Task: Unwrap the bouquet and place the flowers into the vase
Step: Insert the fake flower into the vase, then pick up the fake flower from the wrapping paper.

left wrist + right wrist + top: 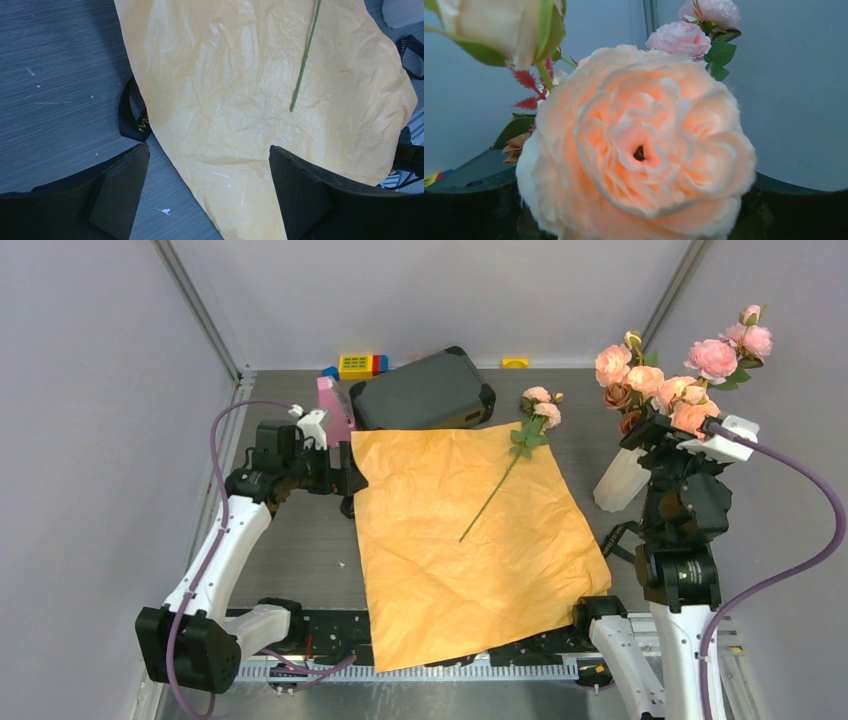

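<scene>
The bouquet is undone: its crinkled orange paper (470,540) lies flat in the middle of the table. One pink rose on a long green stem (515,455) rests on the paper, and its stem end (302,70) shows in the left wrist view. The other flowers (665,385) stand bunched above the white vase (618,482) at the right. My right gripper (672,435) hides the vase's rim. Its jaws stand wide around a peach rose (639,150), which covers the fingertips. My left gripper (207,165) hangs open and empty over the paper's left edge.
A black ribbon (131,117) pokes out from under the paper's left edge, and more ribbon (615,540) lies near the vase. Behind the paper sit a dark grey case (425,390), a pink wedge (335,410) and yellow blocks (360,365). Grey walls close in both sides.
</scene>
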You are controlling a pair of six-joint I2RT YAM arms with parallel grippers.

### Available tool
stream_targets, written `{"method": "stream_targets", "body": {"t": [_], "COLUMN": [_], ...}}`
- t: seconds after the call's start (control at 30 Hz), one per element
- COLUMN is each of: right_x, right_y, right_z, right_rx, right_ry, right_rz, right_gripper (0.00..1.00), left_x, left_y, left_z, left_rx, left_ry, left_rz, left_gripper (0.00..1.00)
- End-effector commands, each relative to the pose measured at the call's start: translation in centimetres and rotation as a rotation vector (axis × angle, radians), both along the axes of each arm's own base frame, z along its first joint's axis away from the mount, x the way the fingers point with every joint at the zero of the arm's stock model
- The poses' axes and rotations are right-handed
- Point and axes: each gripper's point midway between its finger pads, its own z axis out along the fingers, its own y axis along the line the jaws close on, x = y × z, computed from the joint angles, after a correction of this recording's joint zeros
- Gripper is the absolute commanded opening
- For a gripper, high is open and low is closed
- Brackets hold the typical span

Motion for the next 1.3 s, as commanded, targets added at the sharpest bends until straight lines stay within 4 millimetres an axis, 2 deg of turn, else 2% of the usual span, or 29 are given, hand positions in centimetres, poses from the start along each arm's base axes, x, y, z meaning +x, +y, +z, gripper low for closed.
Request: {"method": "stream_targets", "body": {"t": [0.0,0.2,0.3,0.4,0.53,0.63,0.77,0.93,1.13,1.23,1.27], "right_x": [-2.4,-4.9,-6.1,-6.4,-6.0,-5.5,-4.9,-3.9,-2.0,-1.2,-0.8], "right_y": [0.7,1.3,1.6,2.5,4.0,4.9,6.2,7.0,7.8,7.9,7.8], "right_z": [2.6,2.4,1.7,0.6,-2.5,-5.6,-8.6,-10.8,-14.8,-16.8,-17.7], "right_rx": [0.095,0.171,0.209,0.249,0.321,0.379,0.445,0.493,0.563,0.596,0.614], "right_ry": [-0.097,-0.104,-0.099,-0.077,0.008,0.078,0.122,0.135,0.191,0.221,0.227], "right_rz": [0.046,0.077,0.092,0.136,0.204,0.231,0.283,0.316,0.332,0.318,0.308], "right_gripper": [0.88,0.88,0.88,0.88,0.87,0.86,0.85,0.84,0.81,0.79,0.79], "left_x": [0.1,0.1,0.0,-0.3,-0.9,-1.4,-1.9,-2.0,-1.9,-1.5,-1.2], "left_y": [-0.1,-0.5,-0.6,-1.1,-2.4,-3.8,-6.2,-9.9,-15.3,-18.6,-19.7], "left_z": [1.1,1.0,0.6,0.1,-0.5,-0.6,-0.5,-1.5,-3.5,-4.0,-4.8], "left_rx": [-0.019,-0.034,-0.016,0.018,0.071,0.086,0.057,0.020,-0.021,-0.055,-0.047], "left_ry": [-0.045,-0.046,-0.038,-0.026,-0.005,-0.007,-0.008,-0.006,0.006,-0.016,-0.010], "left_rz": [0.002,-0.020,-0.026,-0.047,-0.090,-0.115,-0.131,-0.172,-0.234,-0.272,-0.282], "left_gripper": [0.92,0.90,0.88,0.86,0.85,0.85,0.85,0.85,0.83,0.81,0.81]}}
